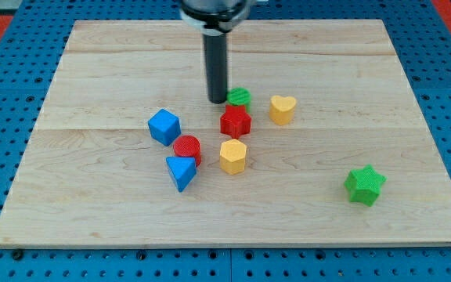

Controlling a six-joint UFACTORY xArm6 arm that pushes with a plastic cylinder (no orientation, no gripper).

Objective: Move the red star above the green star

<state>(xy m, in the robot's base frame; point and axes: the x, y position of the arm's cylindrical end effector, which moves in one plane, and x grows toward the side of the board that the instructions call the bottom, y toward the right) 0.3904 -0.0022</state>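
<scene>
Camera view has my tip (pixel 217 101) just up-left of the small red plastic star block (pixel 235 121), no gripper here, green star block (pixel 365 185) far right; light, slidey, shove its left side.

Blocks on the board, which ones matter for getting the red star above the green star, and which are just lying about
Job:
red star
green star, lower right
my tip, just upper left of the red star

Lying about:
green cylinder, touching the red star's top
yellow heart
yellow hexagon
red cylinder
blue cube
blue triangle
</scene>
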